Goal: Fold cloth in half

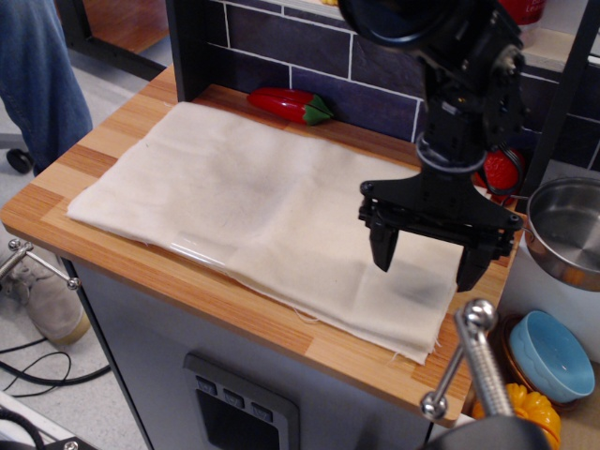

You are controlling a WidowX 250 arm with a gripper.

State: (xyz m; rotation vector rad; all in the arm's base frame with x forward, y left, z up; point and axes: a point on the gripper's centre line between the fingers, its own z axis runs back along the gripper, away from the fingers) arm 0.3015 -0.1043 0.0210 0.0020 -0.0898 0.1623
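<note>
The cloth (244,206) is a large cream sheet lying flat across the wooden counter (56,178), with faint creases and a frayed front right corner. My black gripper (427,261) hangs open and empty above the cloth's right end, fingers pointing down, a little above the fabric. Its fingertips (382,251) stand wide apart. The arm hides part of the cloth's far right edge.
A red pepper (286,104) lies at the back by the tiled wall. A red strawberry-like toy (506,169) sits behind the arm. A steel pot (567,230) stands at the right, a blue bowl (553,352) below it. A metal clamp handle (473,361) is in the foreground.
</note>
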